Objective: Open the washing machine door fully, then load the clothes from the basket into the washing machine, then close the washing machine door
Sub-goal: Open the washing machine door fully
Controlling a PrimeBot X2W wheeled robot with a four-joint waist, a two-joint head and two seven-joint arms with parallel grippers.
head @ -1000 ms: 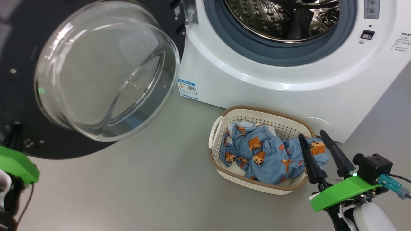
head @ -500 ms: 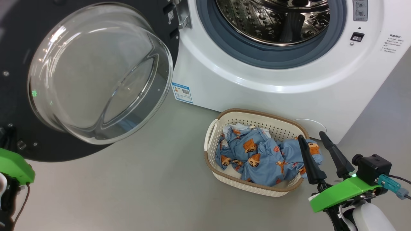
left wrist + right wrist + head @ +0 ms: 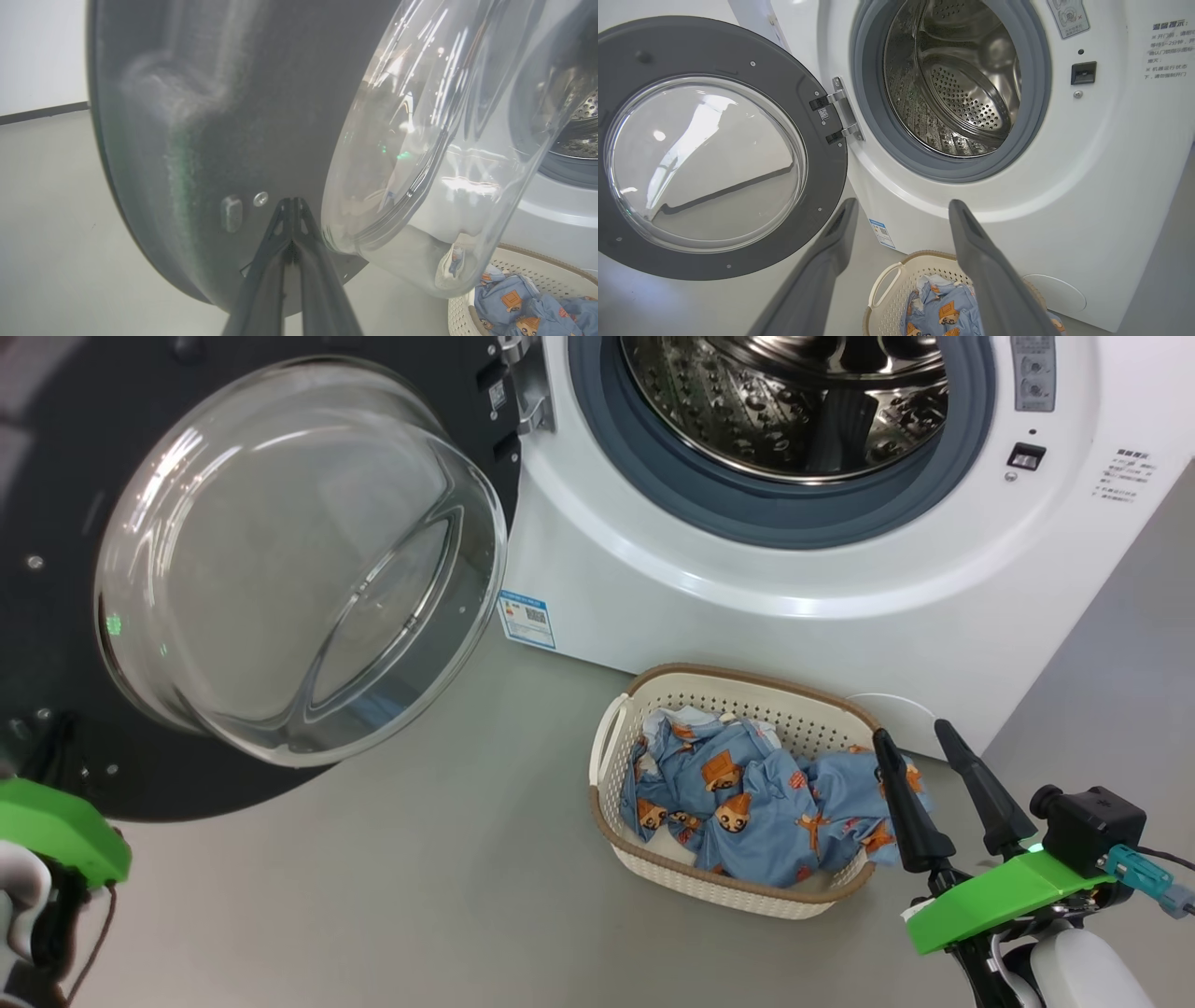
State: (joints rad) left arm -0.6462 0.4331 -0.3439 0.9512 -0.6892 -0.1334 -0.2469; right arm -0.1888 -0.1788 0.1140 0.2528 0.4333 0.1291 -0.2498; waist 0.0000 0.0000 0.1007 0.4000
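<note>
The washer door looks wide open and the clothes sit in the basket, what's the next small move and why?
Probably lower the right gripper onto the clothes in the basket: its jaws stand open near them, the washing machine door is swung wide, and the drum looks empty.

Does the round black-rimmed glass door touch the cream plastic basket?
Apart: the head view shows grey floor between the black-rimmed glass door and the cream plastic basket.

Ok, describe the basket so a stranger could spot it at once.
Start at the big white washing machine with its round door open. On the grey floor just in front of it sits the basket. It is the only cream perforated tub, brown-rimmed, holding blue clothes with orange figures.
</note>
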